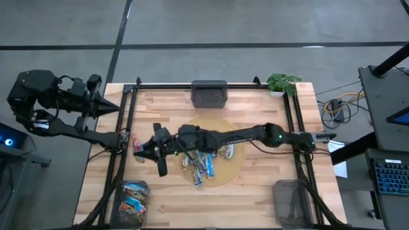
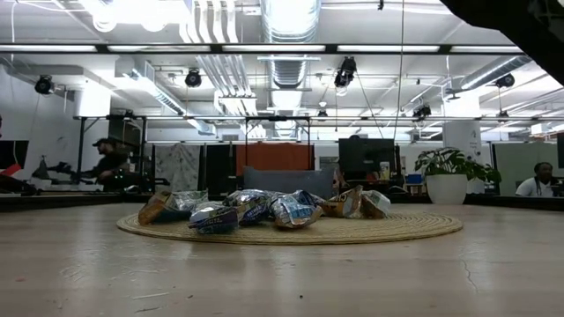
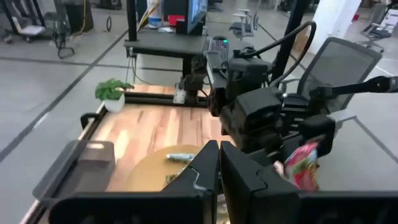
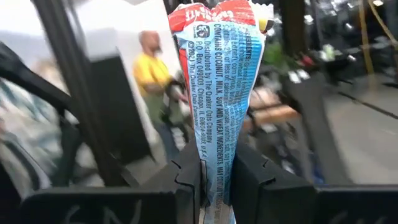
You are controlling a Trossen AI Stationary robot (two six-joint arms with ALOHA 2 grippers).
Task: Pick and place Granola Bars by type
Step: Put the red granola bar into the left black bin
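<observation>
Red-and-blue foil-wrapped granola bar (image 4: 219, 93) pinched upright between right gripper (image 4: 216, 171) fingers, above table's left part, past round woven mat (image 1: 231, 167). Remaining shiny bars (image 1: 203, 165) heaped on mat. Left gripper (image 3: 219, 163) closed, empty, off table's left edge.

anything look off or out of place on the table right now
Nothing stands out. The loose granola bars lie heaped on the round mat, some already in the front-left bin. The right gripper pinches one red-and-blue bar upright by its end; the left gripper is shut and waits off the table's left.
</observation>
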